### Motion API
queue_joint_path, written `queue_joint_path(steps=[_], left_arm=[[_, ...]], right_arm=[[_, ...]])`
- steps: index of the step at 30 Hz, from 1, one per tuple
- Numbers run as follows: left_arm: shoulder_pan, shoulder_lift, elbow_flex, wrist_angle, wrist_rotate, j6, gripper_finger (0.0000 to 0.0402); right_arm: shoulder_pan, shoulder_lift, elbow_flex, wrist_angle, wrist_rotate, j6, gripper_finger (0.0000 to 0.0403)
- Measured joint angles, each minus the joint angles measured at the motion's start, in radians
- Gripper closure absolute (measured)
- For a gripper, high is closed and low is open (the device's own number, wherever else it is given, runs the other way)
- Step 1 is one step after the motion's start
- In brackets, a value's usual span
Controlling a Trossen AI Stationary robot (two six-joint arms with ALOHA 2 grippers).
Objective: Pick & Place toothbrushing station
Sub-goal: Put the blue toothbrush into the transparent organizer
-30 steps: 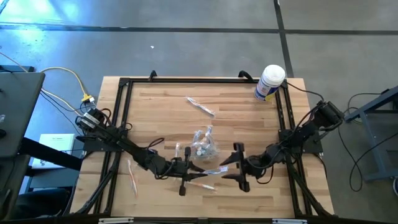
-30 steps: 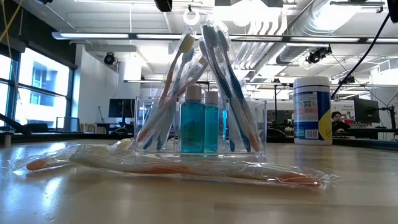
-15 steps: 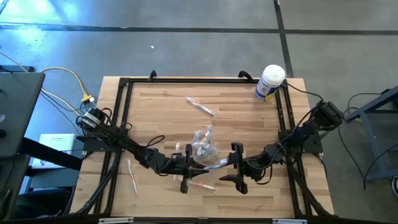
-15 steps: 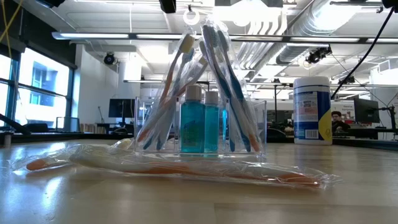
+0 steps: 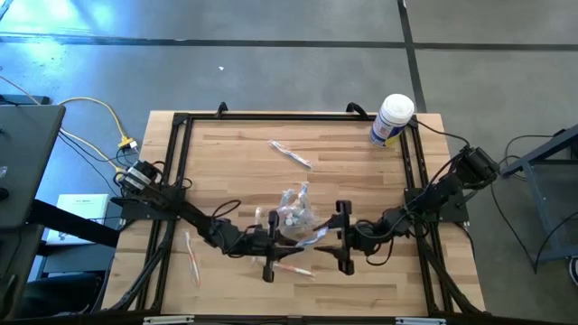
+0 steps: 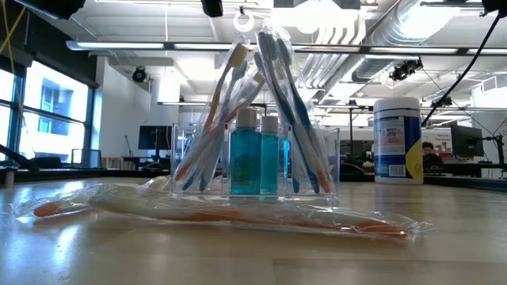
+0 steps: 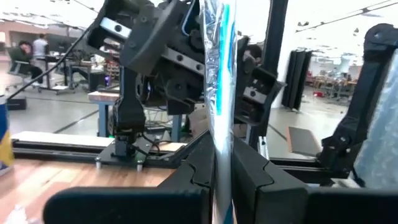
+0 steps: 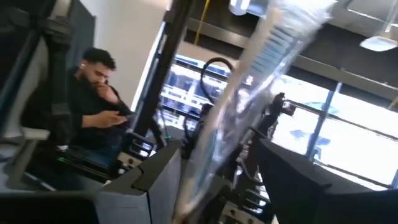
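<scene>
Well above the table (image 5: 226, 144), the left gripper (image 5: 274, 242) sits just left of the holder (image 5: 296, 215), its fingers (image 7: 193, 174) pinched tight on a wrapped toothbrush (image 7: 219, 93). The clear holder stands near the middle of the table, toward the front, with blue bottles (image 6: 253, 154) and toothbrushes in it. Just right of it, the right gripper (image 5: 341, 238) has its fingers (image 8: 155, 180) spread wide on either side of the same wrapped toothbrush (image 8: 249, 106); whether they grip it cannot be told.
</scene>
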Motion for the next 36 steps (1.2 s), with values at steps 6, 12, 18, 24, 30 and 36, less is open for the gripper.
queue_joint_path(steps=[6,12,18,24,30,36], left_arm=[[0.020,0.000,0.000,-0.056,-0.015,-0.006,0.0384],[0.042,0.000,0.000,-0.077,0.002,-0.013,0.0384],[0.046,0.000,0.000,-0.094,0.008,0.030,0.0384],[0.050,0.000,0.000,-0.095,0.037,0.105,0.0381],[0.049,0.000,0.000,-0.054,0.033,0.097,0.0325],[0.048,-0.001,0.000,-0.068,0.022,-0.018,0.0248]], right_arm=[[0.003,0.000,0.000,0.019,-0.055,0.031,0.0201],[0.005,0.000,0.000,0.016,-0.043,0.095,0.0210],[0.013,0.000,0.000,0.003,-0.024,0.090,0.0315],[0.016,0.000,0.000,0.003,0.031,0.064,0.0389],[0.035,0.000,0.000,-0.019,0.057,0.057,0.0393],[0.069,0.000,0.000,-0.036,0.134,0.011,0.0392]])
